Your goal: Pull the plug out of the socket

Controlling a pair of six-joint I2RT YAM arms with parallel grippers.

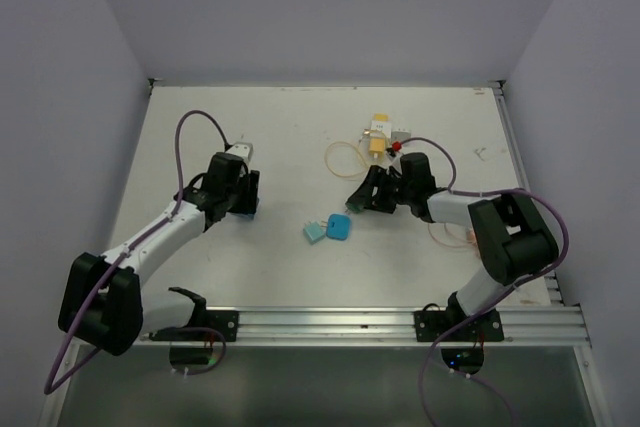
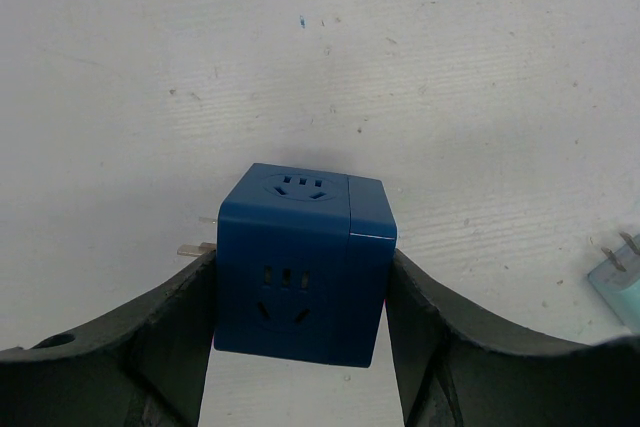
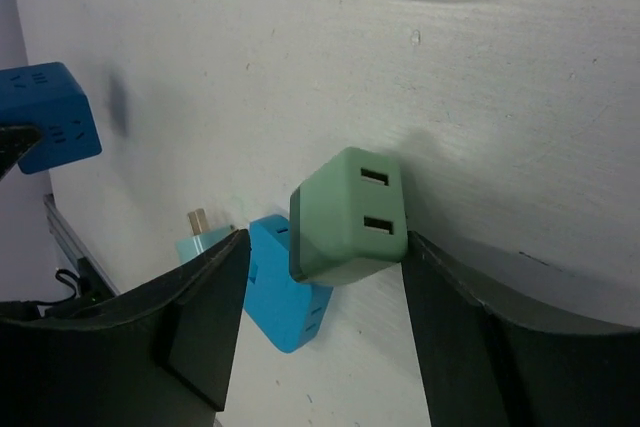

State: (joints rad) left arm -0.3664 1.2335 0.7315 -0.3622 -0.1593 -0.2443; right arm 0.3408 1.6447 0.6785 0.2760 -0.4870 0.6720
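A dark blue socket cube (image 2: 300, 267) sits between the fingers of my left gripper (image 2: 300, 259), and both fingers press its sides. Metal prongs (image 2: 195, 247) stick out of its left side. In the top view the left gripper (image 1: 243, 202) holds it at the table's left-middle. The cube also shows in the right wrist view (image 3: 50, 117). A green plug with two slots (image 3: 350, 217) lies between the fingers of my right gripper (image 3: 325, 239). It touches the right finger and a gap shows on the left. In the top view the plug shows at the right gripper's fingertips.
A light blue adapter (image 1: 338, 226) and a pale teal plug (image 1: 315, 232) lie between the grippers. A yellow cable (image 1: 345, 155) and a yellow-white connector (image 1: 380, 135) lie behind the right gripper. An aluminium rail (image 1: 400, 325) runs along the near edge.
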